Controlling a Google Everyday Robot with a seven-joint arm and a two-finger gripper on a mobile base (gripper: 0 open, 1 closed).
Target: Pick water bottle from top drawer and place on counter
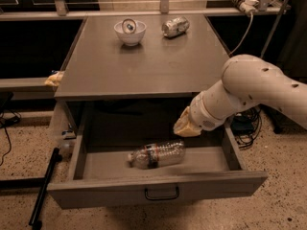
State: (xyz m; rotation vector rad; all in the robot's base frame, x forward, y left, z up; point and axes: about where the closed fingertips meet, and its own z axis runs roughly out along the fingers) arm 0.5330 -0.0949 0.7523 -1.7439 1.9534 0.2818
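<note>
Lying sideways, clear crinkled water bottle [157,154], gripper [186,127] above

Lab/wkshop: speckled flr [284,201], loose cables [247,135]; gripper [186,127] over top drawer [96,193].

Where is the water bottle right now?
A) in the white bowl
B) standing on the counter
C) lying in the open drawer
C: the water bottle lies on its side in the open top drawer, with the gripper hovering just above its right end.
</note>
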